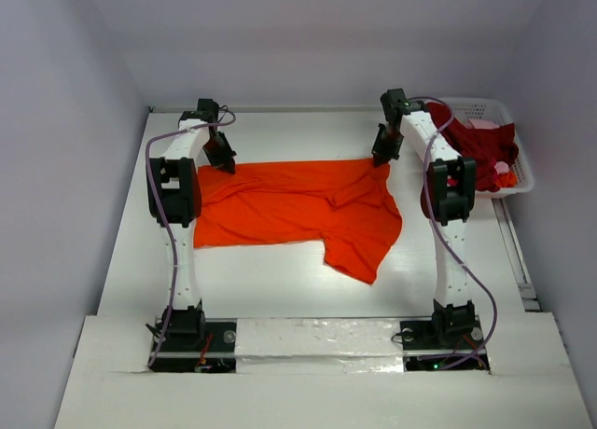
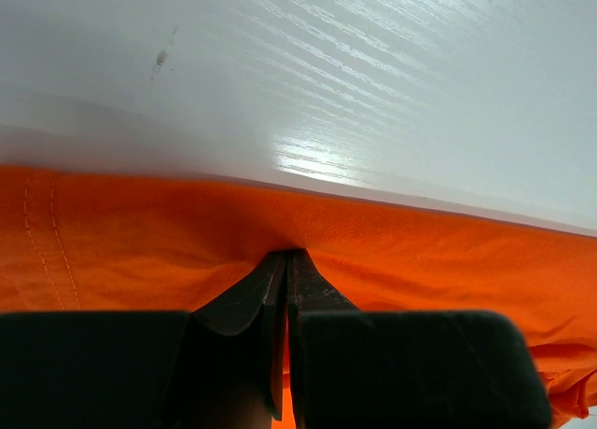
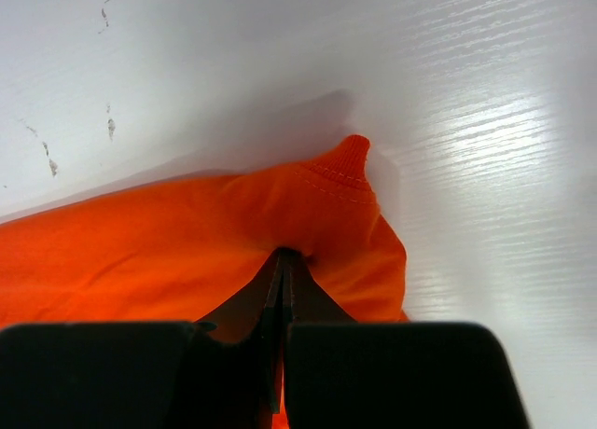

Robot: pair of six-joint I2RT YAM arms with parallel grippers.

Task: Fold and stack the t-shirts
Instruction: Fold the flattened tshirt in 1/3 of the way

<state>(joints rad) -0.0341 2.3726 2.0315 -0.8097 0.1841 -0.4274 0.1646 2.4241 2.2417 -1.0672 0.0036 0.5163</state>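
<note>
The bright orange-red t-shirt (image 1: pixel 294 205) lies spread across the middle of the table, a sleeve hanging toward the near right. My left gripper (image 1: pixel 224 164) is shut on its far left edge; in the left wrist view (image 2: pixel 285 255) the cloth (image 2: pixel 140 252) is pinched between the shut jaws. My right gripper (image 1: pixel 381 160) is shut on its far right corner, shown in the right wrist view (image 3: pixel 284 254) with a ribbed hem tip (image 3: pixel 340 163) beyond it. The dark crimson t-shirt (image 1: pixel 480 145) with a bit of pink cloth (image 1: pixel 483 123) lies in the basket.
A white lattice plastic basket (image 1: pixel 520 172) stands at the far right edge of the table. White walls enclose the back and sides. The arm bases sit at the near edge.
</note>
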